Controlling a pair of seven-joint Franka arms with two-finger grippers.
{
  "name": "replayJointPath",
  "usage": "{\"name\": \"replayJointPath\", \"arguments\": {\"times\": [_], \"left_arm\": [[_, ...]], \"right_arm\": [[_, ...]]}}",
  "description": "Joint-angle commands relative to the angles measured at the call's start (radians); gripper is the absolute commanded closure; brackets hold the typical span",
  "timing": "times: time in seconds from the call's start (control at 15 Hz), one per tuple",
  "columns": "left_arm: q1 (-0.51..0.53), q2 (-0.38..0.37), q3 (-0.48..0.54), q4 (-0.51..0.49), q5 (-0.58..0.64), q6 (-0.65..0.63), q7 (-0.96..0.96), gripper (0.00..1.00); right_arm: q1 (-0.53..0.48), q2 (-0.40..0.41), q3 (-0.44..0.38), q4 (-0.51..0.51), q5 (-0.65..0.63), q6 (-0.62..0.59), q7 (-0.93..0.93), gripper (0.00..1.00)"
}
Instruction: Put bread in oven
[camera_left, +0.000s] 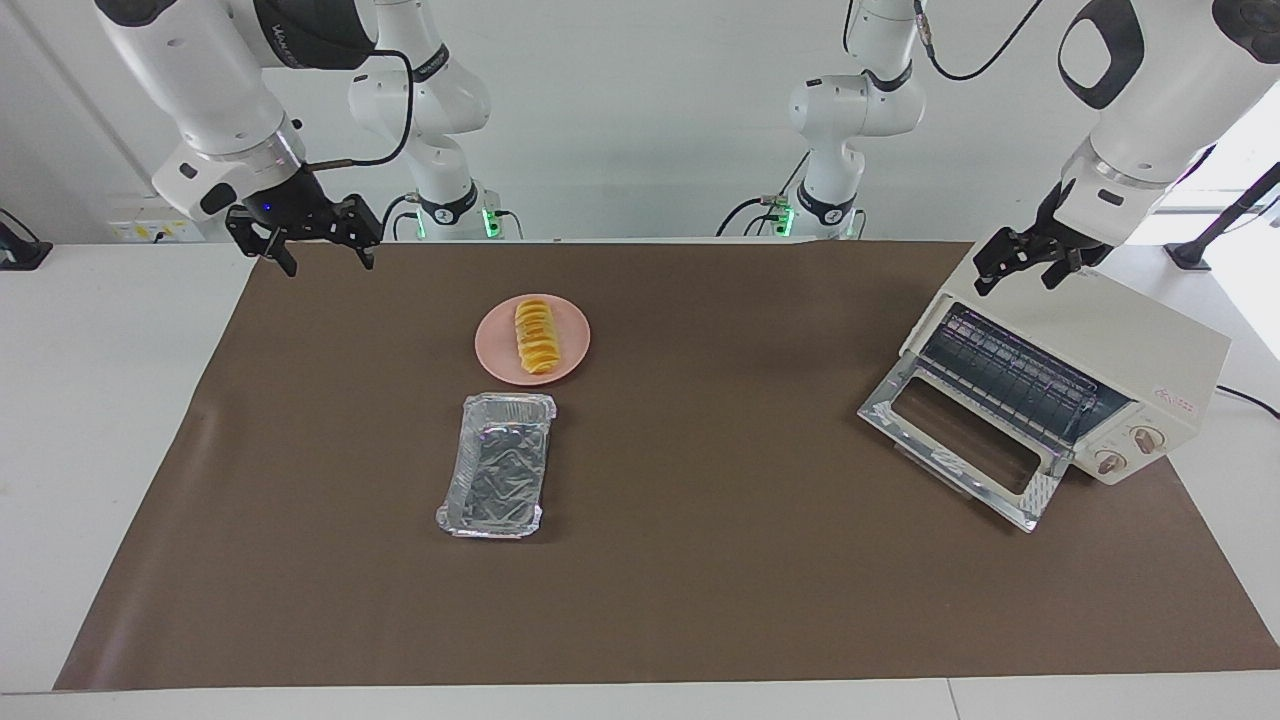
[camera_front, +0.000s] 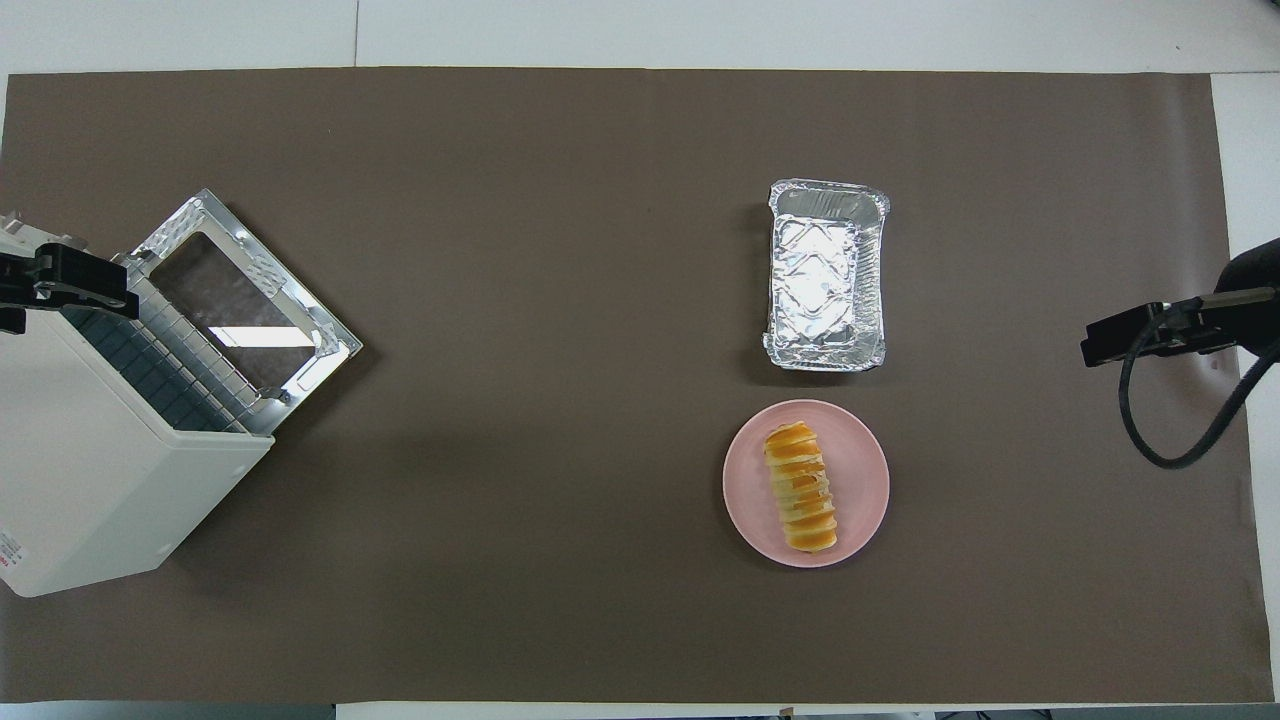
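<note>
I found the bread (camera_left: 535, 338) lying on the pink plate (camera_left: 570, 358), the foil tray (camera_left: 497, 463) at its six o'clock in the facing view. The oven (camera_left: 1100, 345) at three o'clock stood door-down, ready for loading. My right gripper (camera_left: 305, 232) hung with fingers wide; the left gripper (camera_left: 1030, 258), fingers parted, hovered over the oven top.

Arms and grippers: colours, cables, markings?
Both arms are glossy white with dark joint covers. The right gripper is black with a small blue light, and a black cable loops to it. The left gripper is black too. Green lights glow at both bases.
</note>
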Motion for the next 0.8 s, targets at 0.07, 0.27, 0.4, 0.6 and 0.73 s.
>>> {"name": "replayJointPath", "arguments": {"times": [0.07,0.27,0.4,0.6,0.73], "left_arm": [[0.004,-0.018,-0.003,-0.020,0.008,0.005,0.000,0.00],[0.004,-0.018,-0.003,-0.020,0.008,0.005,0.000,0.00],[0.004,-0.018,-0.003,-0.020,0.008,0.005,0.000,0.00],[0.004,-0.018,-0.003,-0.020,0.008,0.005,0.000,0.00],[0.004,-0.018,-0.003,-0.020,0.008,0.005,0.000,0.00]], "right_arm": [[-0.012,-0.034,0.014,-0.060,0.001,0.009,-0.014,0.00],[0.064,-0.087,0.014,-0.178,0.003,0.085,0.048,0.00],[0.139,-0.122,0.014,-0.258,0.003,0.142,0.136,0.00],[0.216,-0.127,0.016,-0.350,0.006,0.202,0.223,0.00],[0.257,-0.104,0.019,-0.404,0.009,0.283,0.249,0.00]]}}
